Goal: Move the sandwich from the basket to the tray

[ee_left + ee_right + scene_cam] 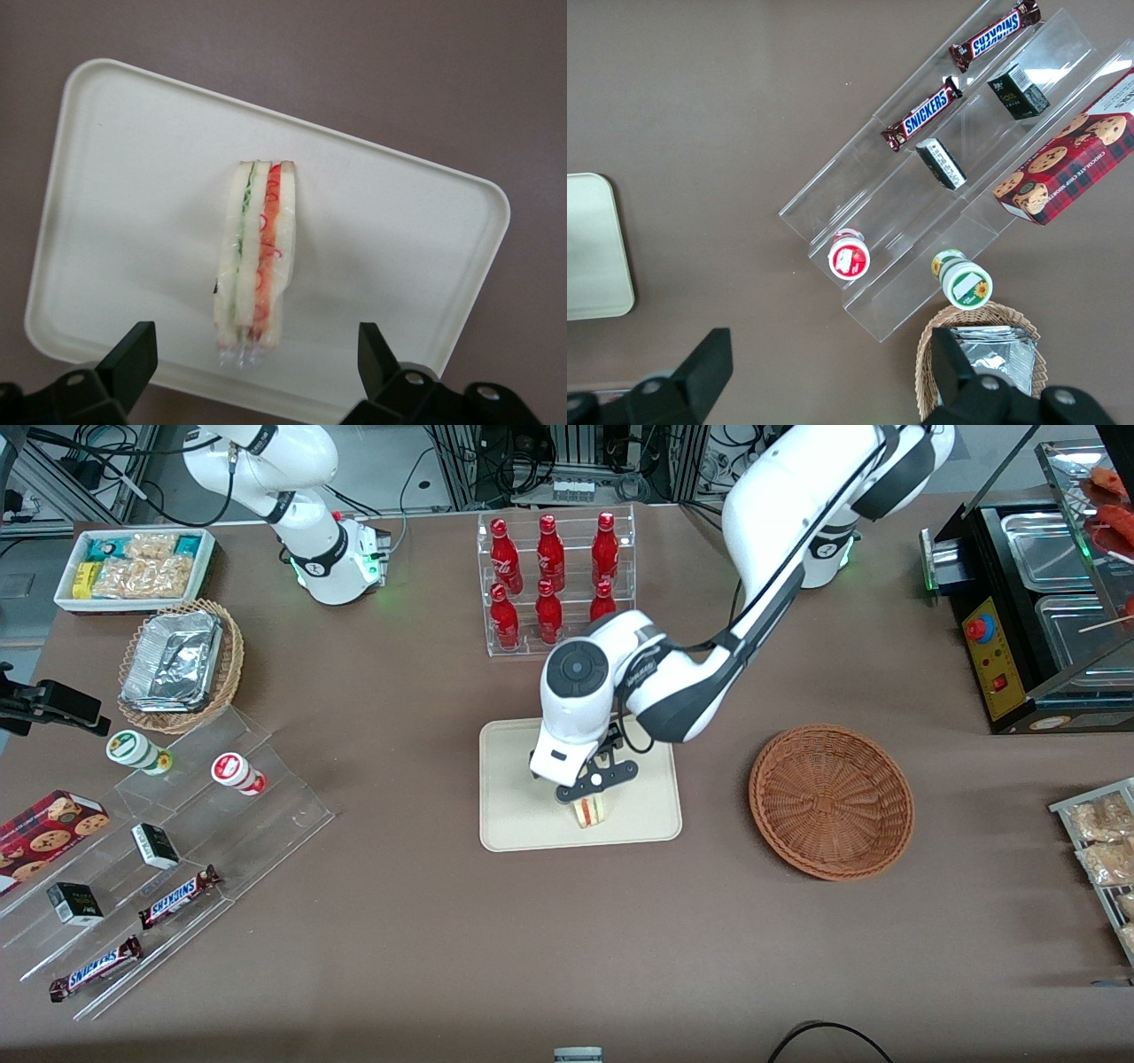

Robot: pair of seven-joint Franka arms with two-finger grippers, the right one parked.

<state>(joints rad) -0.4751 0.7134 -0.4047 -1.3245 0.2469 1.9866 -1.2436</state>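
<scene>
One sandwich (255, 257) stands on its edge on the tray (399, 230), the basket (831, 802) sits empty nearby, and the tool (592, 790) is already well clear above with its fingers spread and holding nothing, so I think it can move away without tipping it.

You see red bottles (551, 583) in a clear rack (558, 580). Toward the parked arm's end from that rack sit a snack box (135, 567) and Snickers bars (177, 895).
</scene>
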